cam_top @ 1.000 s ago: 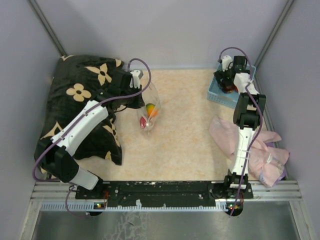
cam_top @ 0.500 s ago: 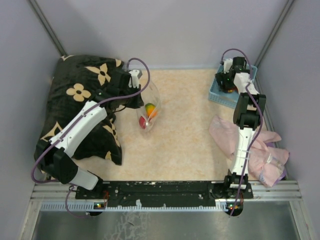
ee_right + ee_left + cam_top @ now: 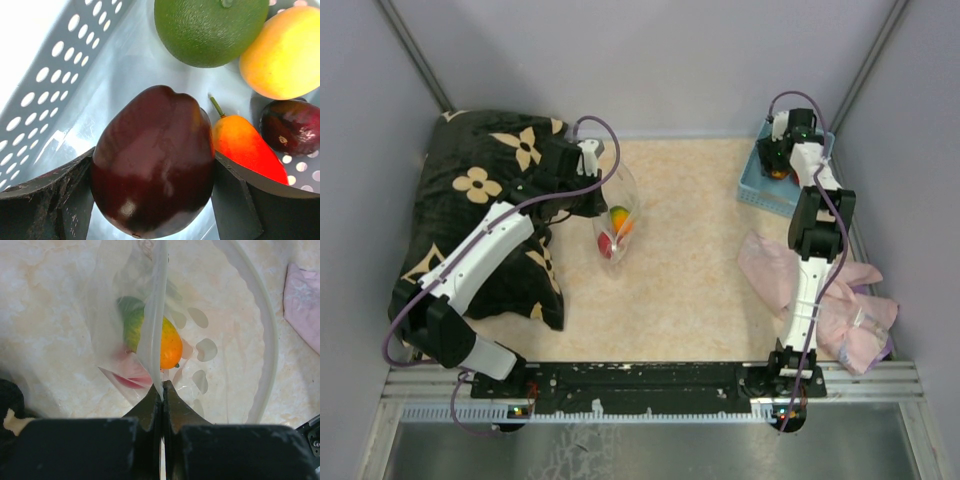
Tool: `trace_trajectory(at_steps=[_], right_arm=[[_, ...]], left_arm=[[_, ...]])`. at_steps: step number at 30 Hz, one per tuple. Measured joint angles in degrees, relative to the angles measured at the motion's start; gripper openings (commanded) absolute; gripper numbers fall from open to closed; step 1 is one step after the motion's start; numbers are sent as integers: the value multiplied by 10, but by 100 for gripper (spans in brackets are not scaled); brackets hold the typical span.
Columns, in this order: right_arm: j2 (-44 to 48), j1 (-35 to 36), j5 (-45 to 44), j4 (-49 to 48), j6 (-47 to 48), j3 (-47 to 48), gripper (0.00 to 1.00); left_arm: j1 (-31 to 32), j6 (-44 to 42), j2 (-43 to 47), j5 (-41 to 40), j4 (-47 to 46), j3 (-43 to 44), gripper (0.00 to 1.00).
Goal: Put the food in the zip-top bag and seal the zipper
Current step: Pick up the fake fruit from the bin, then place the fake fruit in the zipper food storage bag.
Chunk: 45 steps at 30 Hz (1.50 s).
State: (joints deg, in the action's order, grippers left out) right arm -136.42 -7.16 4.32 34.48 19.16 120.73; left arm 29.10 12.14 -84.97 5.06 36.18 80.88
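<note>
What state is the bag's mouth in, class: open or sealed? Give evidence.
Open. The rim of the bag bows in a wide loop away from the wall pinched by the left tool; fruit shows inside.

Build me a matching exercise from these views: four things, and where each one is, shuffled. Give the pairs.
Things:
1. large maroon fruit
2. green fruit
3. zip-top bag
4. pink cloth

Places:
A. pinched by the left gripper
B. loose in the blue basket
C. lying beside the right arm
D. between the right gripper's fingers

Pairs: 1-D, 2-B, 3-A, 4-C
</note>
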Motion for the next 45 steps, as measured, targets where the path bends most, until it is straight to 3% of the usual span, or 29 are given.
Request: trace_trajectory(at_steps=[6, 18, 35, 45], right_arm=[[25, 0, 0, -4, -30, -5, 46], [129, 10, 13, -11, -124, -114, 45], [417, 103, 23, -32, -225, -320, 45], [602, 191, 92, -95, -308, -483, 44]], left_arm=[[0, 0, 2, 0, 0, 0, 0], [0, 0, 12, 1, 1, 0, 0], [0, 0, 37, 8, 1, 0, 0], [0, 0, 38, 16, 0, -4, 0]])
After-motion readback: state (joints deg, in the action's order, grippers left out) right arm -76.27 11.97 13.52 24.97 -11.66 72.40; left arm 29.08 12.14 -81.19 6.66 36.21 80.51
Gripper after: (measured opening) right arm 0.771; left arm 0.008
